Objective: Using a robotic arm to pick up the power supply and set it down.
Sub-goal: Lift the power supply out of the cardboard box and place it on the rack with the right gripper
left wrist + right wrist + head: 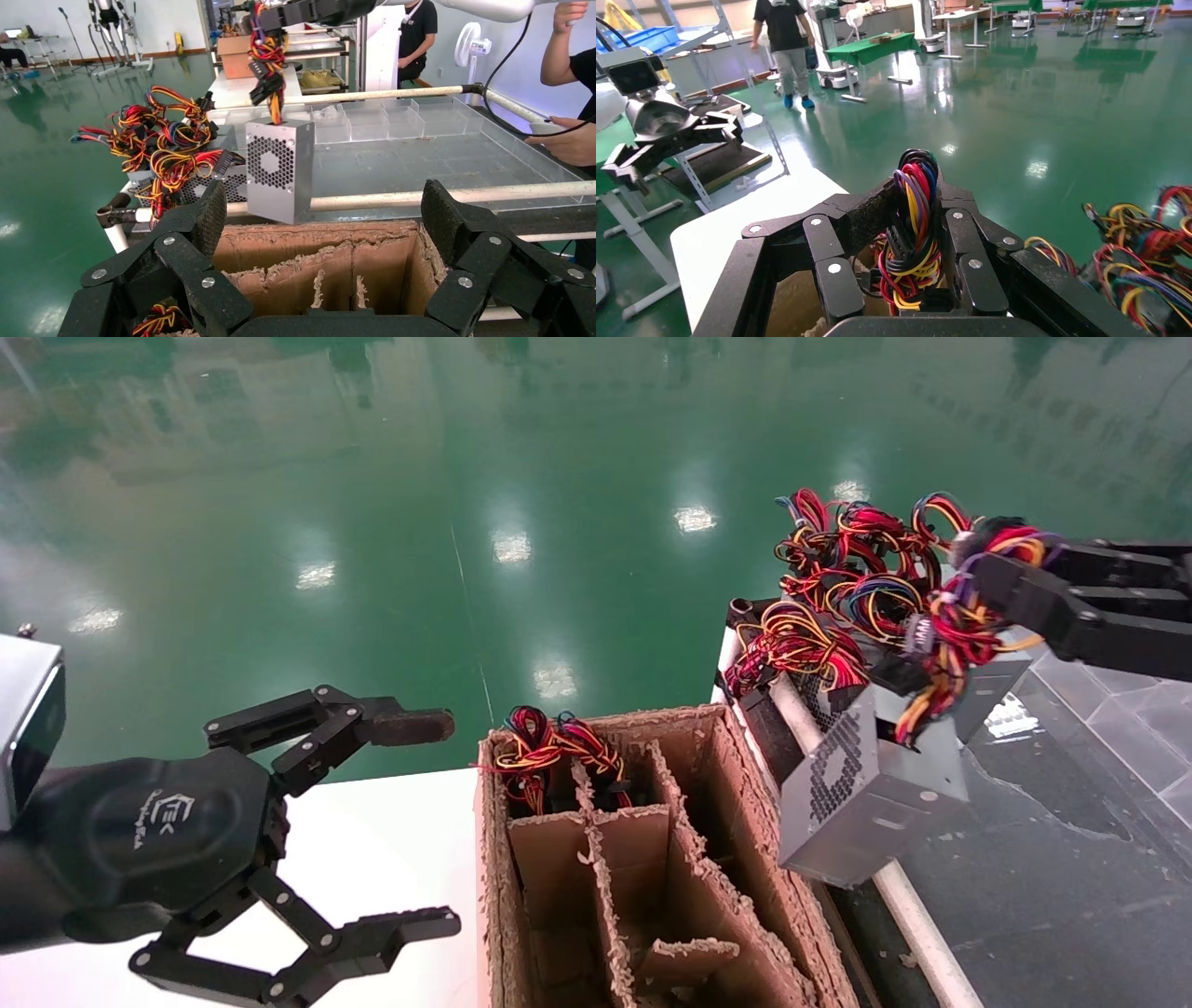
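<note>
A silver-grey power supply (866, 794) with a perforated vent side hangs tilted in the air, between the cardboard box and the tray to its right. It also shows in the left wrist view (277, 168). Its bundle of red, yellow and black wires (950, 626) runs up into my right gripper (978, 570), which is shut on the wires (912, 210). In the right wrist view the right gripper (916, 203) pinches the bundle between both fingers. My left gripper (445, 823) stands open and empty over the white table, left of the box. The left gripper (325, 210) faces the box.
A brown cardboard divider box (596, 719) stands in the middle, with another wired unit (549, 747) in its far compartment. Several more power supplies with tangled wires (819, 579) lie on the grey tray (1071, 859) behind a white rail (917, 915). A person's hand (569, 140) rests at the tray.
</note>
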You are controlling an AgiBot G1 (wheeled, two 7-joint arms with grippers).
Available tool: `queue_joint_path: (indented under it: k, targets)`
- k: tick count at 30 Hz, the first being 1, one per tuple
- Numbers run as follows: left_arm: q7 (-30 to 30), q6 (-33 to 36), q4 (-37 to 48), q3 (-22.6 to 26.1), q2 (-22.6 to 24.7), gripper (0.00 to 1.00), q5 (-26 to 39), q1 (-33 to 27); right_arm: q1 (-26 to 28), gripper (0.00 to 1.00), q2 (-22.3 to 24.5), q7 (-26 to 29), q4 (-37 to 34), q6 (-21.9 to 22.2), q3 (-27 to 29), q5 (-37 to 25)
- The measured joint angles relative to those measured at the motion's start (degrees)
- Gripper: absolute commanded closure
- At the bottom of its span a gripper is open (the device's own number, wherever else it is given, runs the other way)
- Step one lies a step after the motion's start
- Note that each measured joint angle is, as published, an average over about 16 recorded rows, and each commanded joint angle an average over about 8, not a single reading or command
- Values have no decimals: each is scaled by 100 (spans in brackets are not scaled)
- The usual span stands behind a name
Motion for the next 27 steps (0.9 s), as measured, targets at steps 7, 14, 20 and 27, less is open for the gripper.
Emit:
queue_joint_path:
  k: [7,14,20,27]
  targets:
    - [0,0,0,0,0,0,0,0,-51,100,370,-46,-29,7,-199,314]
    - [0,0,0,1,0,0,0,0,-46,100,619,-174,-356,26,-388,450]
    - [0,0,0,1,0,0,-1,0,27,100,703,-317,-785,42,-540,435]
    - [1,-1,0,1,-1,0,-1,0,185,100,670,-478,-1236,49,-715,319]
